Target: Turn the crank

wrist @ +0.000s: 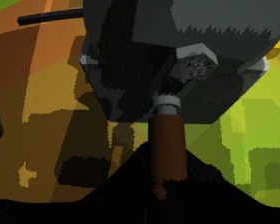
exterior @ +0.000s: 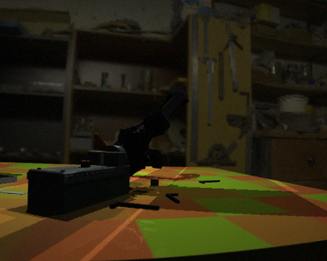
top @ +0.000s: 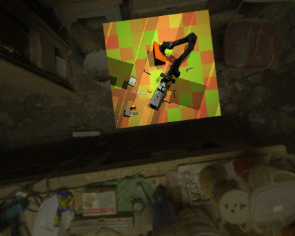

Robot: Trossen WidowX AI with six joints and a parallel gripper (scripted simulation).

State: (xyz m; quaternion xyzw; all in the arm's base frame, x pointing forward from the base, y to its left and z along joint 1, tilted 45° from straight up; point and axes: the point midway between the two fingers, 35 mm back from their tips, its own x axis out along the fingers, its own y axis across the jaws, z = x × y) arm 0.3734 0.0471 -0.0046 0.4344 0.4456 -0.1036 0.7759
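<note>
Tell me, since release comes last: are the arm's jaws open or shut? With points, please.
Shut on the brown cylindrical crank handle [wrist: 167, 145]; the wrist view shows its lower end running down between the dark jaws.

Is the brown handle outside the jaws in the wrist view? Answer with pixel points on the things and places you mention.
No, the brown handle [wrist: 167, 145] runs down between the dark jaws, which are closed on it.
</note>
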